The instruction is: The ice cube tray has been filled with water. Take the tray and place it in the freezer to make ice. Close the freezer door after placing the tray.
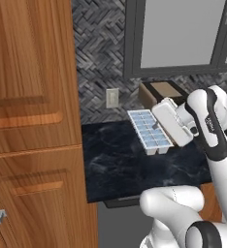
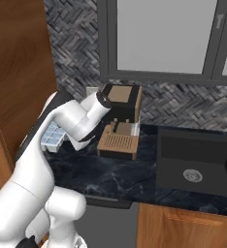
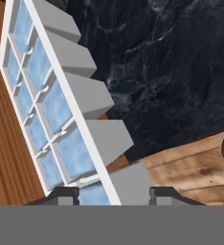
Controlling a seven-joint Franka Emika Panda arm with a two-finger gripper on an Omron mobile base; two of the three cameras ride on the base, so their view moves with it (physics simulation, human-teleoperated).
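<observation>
A tall brown wooden cabinet (image 1: 30, 121) filled the left side, with panelled doors. Beside it ran a dark marbled desk (image 1: 120, 164) backed by a grey herringbone tiled wall (image 1: 98, 53), under a grey-framed wall cabinet with glass doors. A black sink (image 2: 193, 167) was set into the desk farther right. A brown coffee machine (image 2: 119, 123) stood against the wall near the sink. The white robot arm (image 1: 210, 131) reached over the desk toward the cabinet. Its tool (image 3: 114, 194) pinched one long side of the ice cube tray (image 1: 148, 131), one finger on each side. The tray was lifted clear of the desk and tilted, near the cabinet. Pale blue water (image 3: 56, 107) filled its two rows of cells.
</observation>
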